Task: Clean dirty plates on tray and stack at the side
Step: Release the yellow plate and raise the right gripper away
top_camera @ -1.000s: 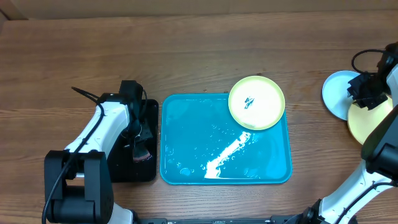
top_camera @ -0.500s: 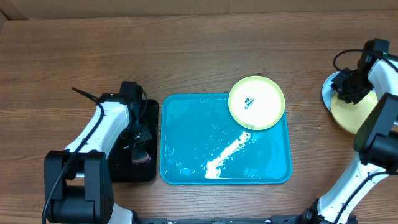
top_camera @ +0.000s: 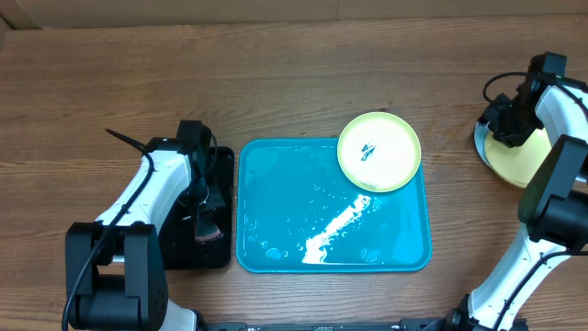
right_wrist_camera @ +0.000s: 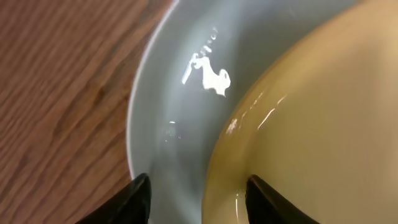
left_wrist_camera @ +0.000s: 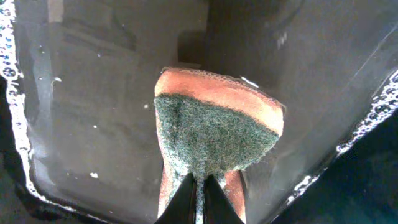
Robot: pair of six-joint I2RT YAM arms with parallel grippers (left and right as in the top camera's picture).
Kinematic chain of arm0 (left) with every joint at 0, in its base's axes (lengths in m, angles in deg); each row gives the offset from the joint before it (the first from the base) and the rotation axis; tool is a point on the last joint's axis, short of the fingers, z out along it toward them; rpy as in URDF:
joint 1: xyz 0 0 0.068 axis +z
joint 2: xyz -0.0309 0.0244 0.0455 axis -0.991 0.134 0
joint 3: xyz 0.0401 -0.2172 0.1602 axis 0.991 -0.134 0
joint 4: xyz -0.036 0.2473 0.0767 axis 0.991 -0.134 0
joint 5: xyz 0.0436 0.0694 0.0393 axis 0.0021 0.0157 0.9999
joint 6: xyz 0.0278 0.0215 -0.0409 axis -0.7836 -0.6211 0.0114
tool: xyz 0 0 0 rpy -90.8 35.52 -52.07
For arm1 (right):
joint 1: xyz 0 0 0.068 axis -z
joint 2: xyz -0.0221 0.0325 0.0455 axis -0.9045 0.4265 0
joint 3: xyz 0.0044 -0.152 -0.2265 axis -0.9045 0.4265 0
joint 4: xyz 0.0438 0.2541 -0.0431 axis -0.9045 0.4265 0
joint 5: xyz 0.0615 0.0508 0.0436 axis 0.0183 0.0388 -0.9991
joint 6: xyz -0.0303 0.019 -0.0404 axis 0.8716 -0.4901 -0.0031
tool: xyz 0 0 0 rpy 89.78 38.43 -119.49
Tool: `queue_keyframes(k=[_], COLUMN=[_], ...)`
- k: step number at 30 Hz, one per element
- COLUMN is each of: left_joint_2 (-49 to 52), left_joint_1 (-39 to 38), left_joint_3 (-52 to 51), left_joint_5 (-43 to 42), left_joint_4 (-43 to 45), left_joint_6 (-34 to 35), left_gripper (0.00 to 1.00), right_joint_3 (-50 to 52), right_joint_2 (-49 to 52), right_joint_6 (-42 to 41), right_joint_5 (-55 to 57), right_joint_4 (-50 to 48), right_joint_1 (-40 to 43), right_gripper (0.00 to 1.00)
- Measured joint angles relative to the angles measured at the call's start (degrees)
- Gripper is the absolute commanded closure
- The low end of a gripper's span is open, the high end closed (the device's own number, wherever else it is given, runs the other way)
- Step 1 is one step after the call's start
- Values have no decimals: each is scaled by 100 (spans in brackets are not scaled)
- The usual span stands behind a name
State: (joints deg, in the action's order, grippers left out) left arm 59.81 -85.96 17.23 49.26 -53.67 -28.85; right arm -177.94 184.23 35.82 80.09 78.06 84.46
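Your right gripper (right_wrist_camera: 198,196) is at the far right of the table, jaws spread to either side of the rim of a yellow plate (right_wrist_camera: 323,137). That plate lies on a pale blue plate (right_wrist_camera: 180,124), and overhead your right arm (top_camera: 551,184) hides much of the stack. The smeared plate (top_camera: 378,152) lies on the far right corner of the blue tray (top_camera: 294,230), overhanging its rim. Your left gripper (left_wrist_camera: 199,199) is clenched on a sponge (left_wrist_camera: 214,130) over the black tray (left_wrist_camera: 93,93). Its fingers are mostly cut off.
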Motion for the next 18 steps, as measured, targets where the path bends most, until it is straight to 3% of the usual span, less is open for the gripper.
queue_keyframes(k=[12, 13, 14, 15, 18], left_joint_2=[0, 0, 2, 0, 0], left_joint_1=[0, 0, 0, 0, 0], left_joint_3=[0, 0, 0, 0, 0], left_joint_5=[0, 0, -2, 0, 0], left_joint_4=[-4, -4, -4, -4, -2], left_joint_6=[-11, -11, -11, -11, -11], left_gripper=[96, 96, 96, 96, 96], right_joint_3=[-1775, -1867, -1943, -2022, -2184], right_joint_2=[2, 2, 2, 2, 2], right_joint_6=[243, 221, 197, 92, -348], right_joint_5=[-284, -264, -212, -120, 232], right_joint_4=[1047, 1207, 1390, 1620, 2374], right_joint_1=[-216, -216, -216, -214, -210], right_gripper=[38, 50, 75, 92, 96])
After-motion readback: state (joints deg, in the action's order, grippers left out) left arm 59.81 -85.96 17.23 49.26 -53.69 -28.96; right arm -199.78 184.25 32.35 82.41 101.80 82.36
